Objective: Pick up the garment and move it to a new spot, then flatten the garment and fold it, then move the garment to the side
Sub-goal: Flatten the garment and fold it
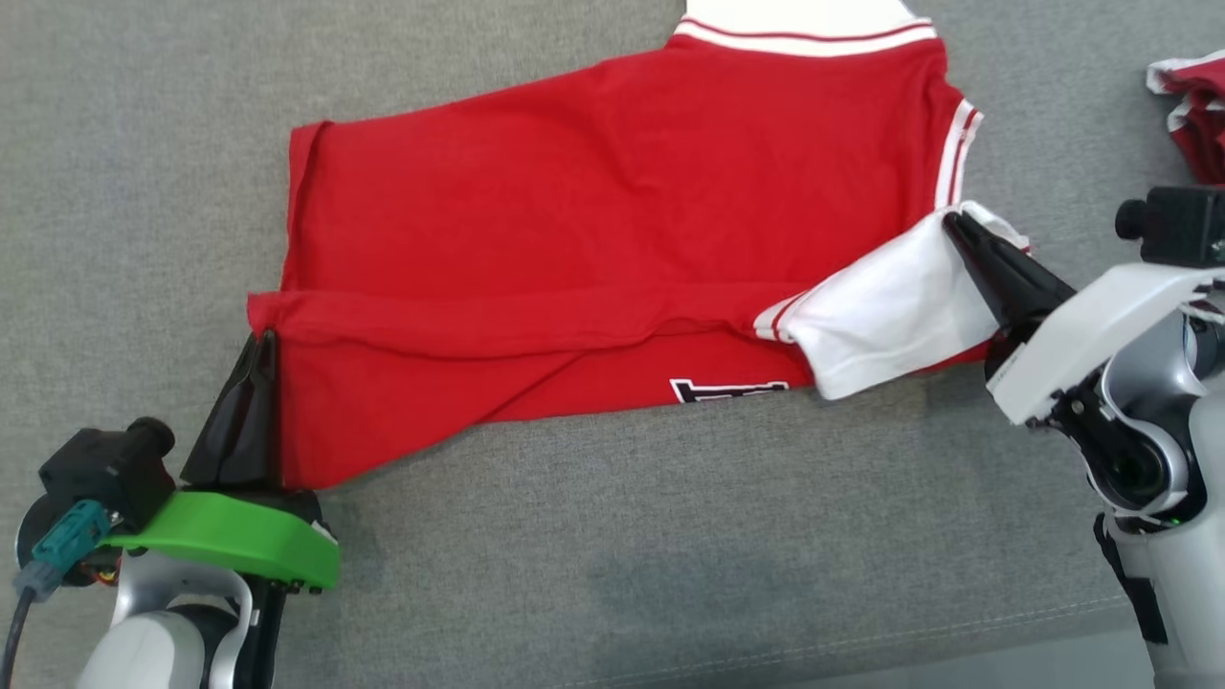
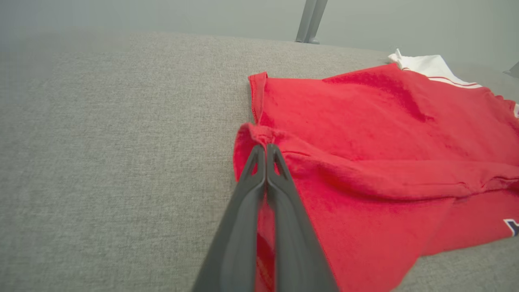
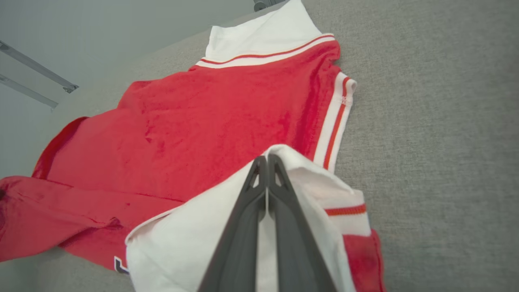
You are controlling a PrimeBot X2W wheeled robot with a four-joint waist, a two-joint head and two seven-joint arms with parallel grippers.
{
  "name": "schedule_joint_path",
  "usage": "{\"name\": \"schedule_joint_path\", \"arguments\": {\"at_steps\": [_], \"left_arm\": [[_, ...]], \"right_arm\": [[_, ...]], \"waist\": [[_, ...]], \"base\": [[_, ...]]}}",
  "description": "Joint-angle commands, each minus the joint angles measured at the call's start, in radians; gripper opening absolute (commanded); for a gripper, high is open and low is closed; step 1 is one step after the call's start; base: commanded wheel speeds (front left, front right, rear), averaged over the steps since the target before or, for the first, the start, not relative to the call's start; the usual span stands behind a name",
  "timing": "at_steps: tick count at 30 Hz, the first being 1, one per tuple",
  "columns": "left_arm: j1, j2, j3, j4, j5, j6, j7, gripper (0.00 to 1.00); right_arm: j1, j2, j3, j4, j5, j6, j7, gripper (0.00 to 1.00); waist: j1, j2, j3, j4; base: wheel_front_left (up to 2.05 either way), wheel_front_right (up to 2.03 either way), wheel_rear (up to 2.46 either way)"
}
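Observation:
The garment (image 1: 612, 220) is a red shirt with white sleeves and striped trim, spread on the grey cloth surface (image 1: 622, 536), its near long edge lifted and folded over. My left gripper (image 1: 266, 337) is shut on the garment's red hem corner at the left; in the left wrist view the left gripper (image 2: 266, 147) pinches that red fold (image 2: 365, 178). My right gripper (image 1: 949, 222) is shut on the white sleeve (image 1: 890, 306) at the right. In the right wrist view, the right gripper (image 3: 267, 158) clamps the white cloth (image 3: 190, 239) over the red body (image 3: 211, 125).
Another red and white cloth (image 1: 1194, 105) lies at the far right edge. The grey surface's front seam (image 1: 861, 641) runs near the bottom. Metal legs (image 2: 310, 20) stand beyond the far edge.

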Motion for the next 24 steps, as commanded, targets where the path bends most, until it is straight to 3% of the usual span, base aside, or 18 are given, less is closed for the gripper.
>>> {"name": "schedule_joint_path", "arguments": {"at_steps": [1, 5, 6, 7, 8, 9, 10, 15, 21, 24], "left_arm": [[-0.026, -0.003, -0.002, 0.014, -0.001, -0.008, -0.011, 0.0], [-0.056, -0.018, -0.017, 0.066, -0.004, -0.022, -0.033, 0.0], [-0.062, -0.019, -0.019, 0.078, -0.005, -0.026, -0.036, 0.25], [-0.067, -0.02, -0.02, 0.087, -0.005, -0.028, -0.043, 0.56], [-0.072, -0.021, -0.021, 0.096, -0.001, -0.028, -0.051, 1.0], [-0.076, -0.022, -0.021, 0.102, 0.005, -0.03, -0.061, 1.0], [-0.079, -0.025, -0.021, 0.106, 0.009, -0.029, -0.073, 1.0], [-0.087, -0.04, 0.001, 0.105, 0.027, -0.016, -0.175, 1.0], [-0.099, -0.064, 0.034, 0.08, 0.05, 0.002, -0.275, 1.0], [-0.105, -0.067, 0.048, 0.069, 0.085, 0.01, -0.295, 1.0]], "right_arm": [[-0.024, -0.004, 0.007, 0.022, 0.005, 0.0, -0.012, 0.0], [-0.063, -0.007, 0.026, 0.087, 0.016, 0.0, -0.061, 0.0], [-0.07, -0.009, 0.031, 0.096, 0.018, 0.0, -0.081, 0.0], [-0.072, -0.008, 0.038, 0.105, 0.025, 0.0, -0.099, 0.0], [-0.072, -0.01, 0.046, 0.111, 0.031, 0.0, -0.121, 0.12], [-0.072, -0.015, 0.049, 0.114, 0.031, 0.0, -0.148, 0.68], [-0.067, -0.02, 0.055, 0.114, 0.032, 0.0, -0.177, 1.0], [-0.025, -0.031, 0.063, 0.097, -0.008, 0.0, -0.367, 1.0], [0.035, -0.015, 0.021, 0.084, -0.141, 0.0, -0.603, 1.0], [0.064, 0.002, -0.015, 0.08, -0.221, 0.0, -0.666, 1.0]], "waist": [[0.0001, -0.0001, 0.058, 0.019], [0.0001, -0.0001, 0.065, 0.023], [0.0001, -0.0001, 0.064, 0.023], [0.0001, -0.0001, 0.061, 0.023], [0.0001, -0.0001, 0.058, 0.023], [0.0001, -0.0001, 0.053, 0.022], [0.0001, -0.0001, 0.047, 0.022], [0.0001, -0.0001, 0.012, 0.016], [0.0001, -0.0001, -0.041, 0.01], [0.0001, -0.0001, -0.068, 0.007]], "base": [[0.0, 0.0, 0.0], [0.0, 0.0, 0.0], [0.0, 0.0, 0.0], [0.0, 0.0, 0.0], [0.0, 0.0, 0.0], [0.0, 0.0, 0.0], [0.0, 0.0, 0.0], [0.0, 0.0, 0.0], [0.0, 0.0, 0.0], [0.0, 0.0, 0.0]]}}
